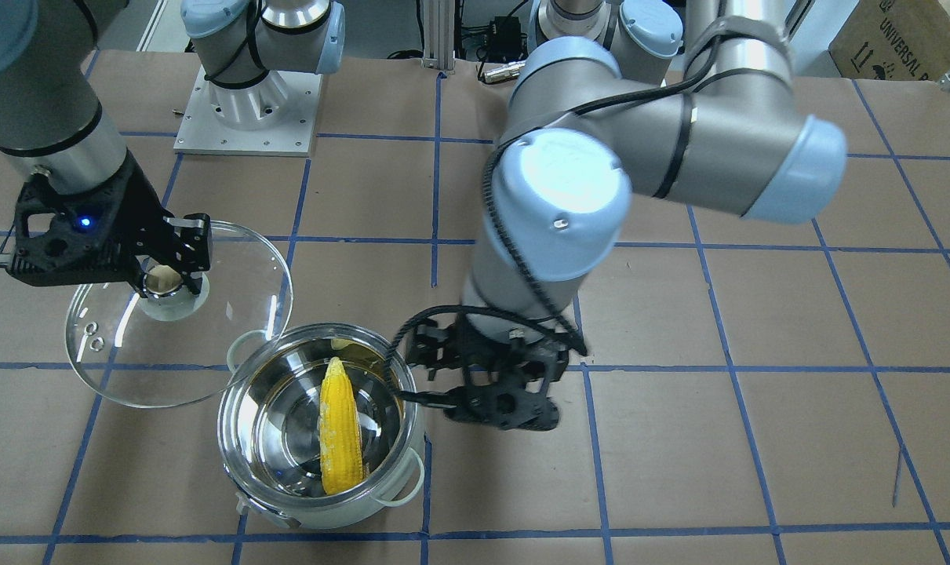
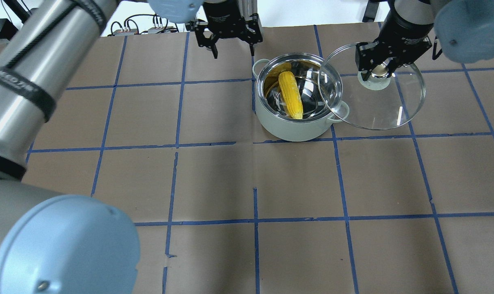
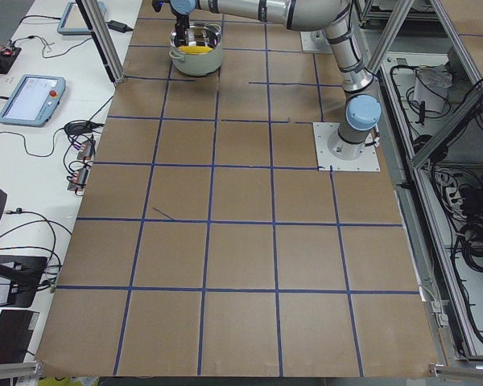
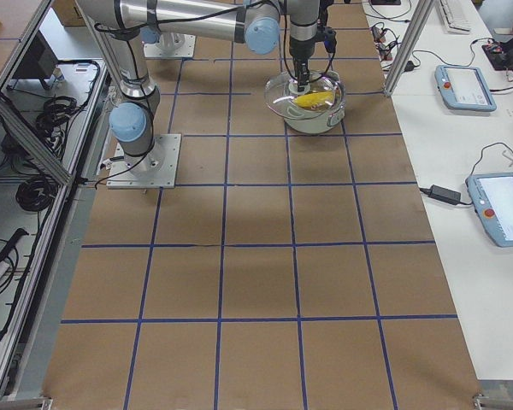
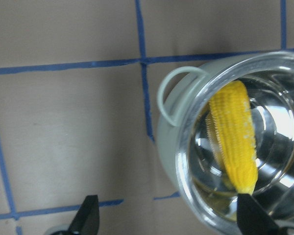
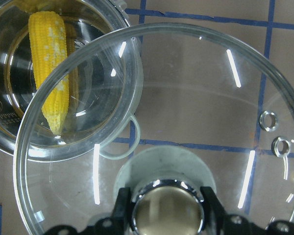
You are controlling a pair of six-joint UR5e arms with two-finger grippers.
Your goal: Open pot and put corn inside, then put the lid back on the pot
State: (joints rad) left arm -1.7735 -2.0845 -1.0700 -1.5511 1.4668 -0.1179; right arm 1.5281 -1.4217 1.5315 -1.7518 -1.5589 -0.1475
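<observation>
The pot [image 2: 287, 126] stands open on the table with the yellow corn [image 2: 291, 94] lying inside it, also seen in the front view [image 1: 340, 428]. My right gripper [image 2: 379, 71] is shut on the knob [image 6: 167, 208] of the glass lid [image 2: 385, 106]. It holds the lid level beside the pot, and the lid's edge overlaps the pot's rim [image 6: 5, 132]. My left gripper [image 2: 232, 51] is open and empty, beside the pot on the far side from the lid. In the left wrist view its fingertips [image 5: 88, 215] stand wide apart next to the pot wall [image 5: 169, 142].
The table is brown paper with a blue tape grid [image 2: 255, 143]. The arm base plates [image 1: 247, 110] stand at the robot's side. Tablets [image 4: 466, 85] and cables lie on the side benches. My left arm's elbow [image 1: 561, 204] hangs over the table near the pot.
</observation>
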